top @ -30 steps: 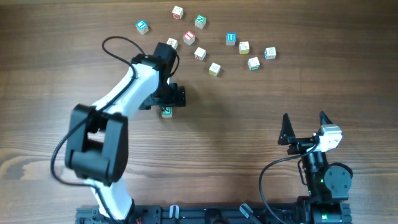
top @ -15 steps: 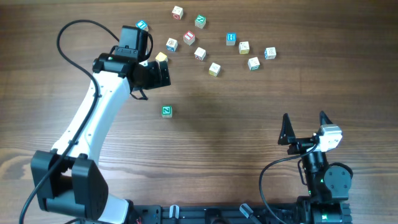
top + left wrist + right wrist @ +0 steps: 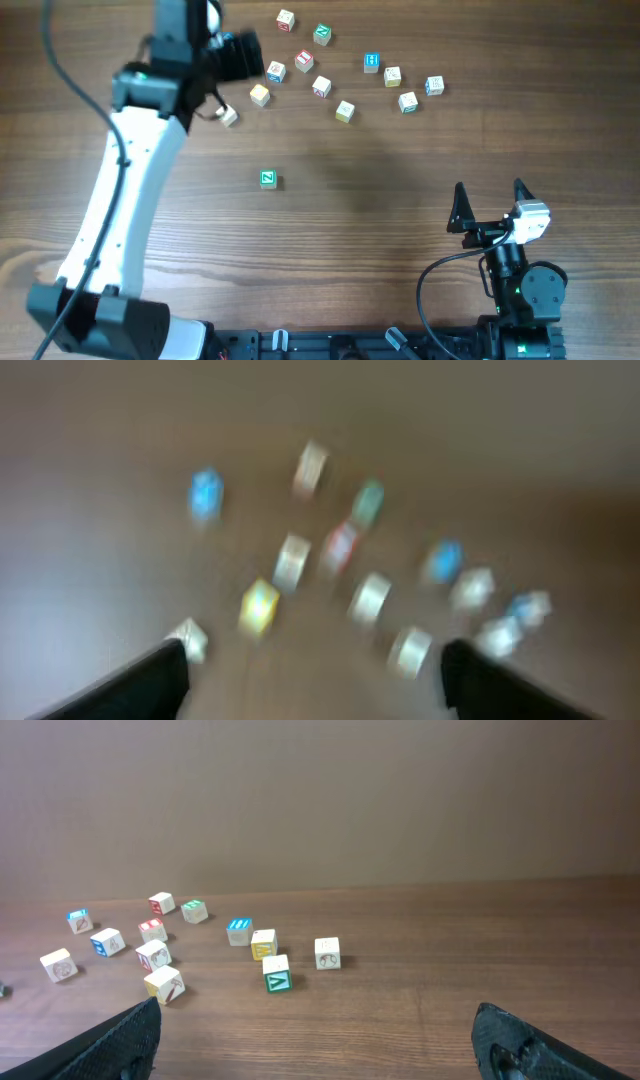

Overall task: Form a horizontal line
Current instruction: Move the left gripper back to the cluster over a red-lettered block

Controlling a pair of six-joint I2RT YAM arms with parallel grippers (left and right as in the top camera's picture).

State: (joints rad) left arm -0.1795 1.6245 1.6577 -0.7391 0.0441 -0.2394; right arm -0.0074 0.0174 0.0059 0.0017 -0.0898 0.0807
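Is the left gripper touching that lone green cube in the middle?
Apart. The overhead view shows a wide gap between the green cube and the left gripper.

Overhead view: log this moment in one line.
line: none yet | green cube apart from cluster | left jaws open, empty | right jaws open, empty

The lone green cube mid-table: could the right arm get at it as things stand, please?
Probably yes: the green cube sits alone on bare table, nothing lies between it and the open right gripper, though it is a long stretch.
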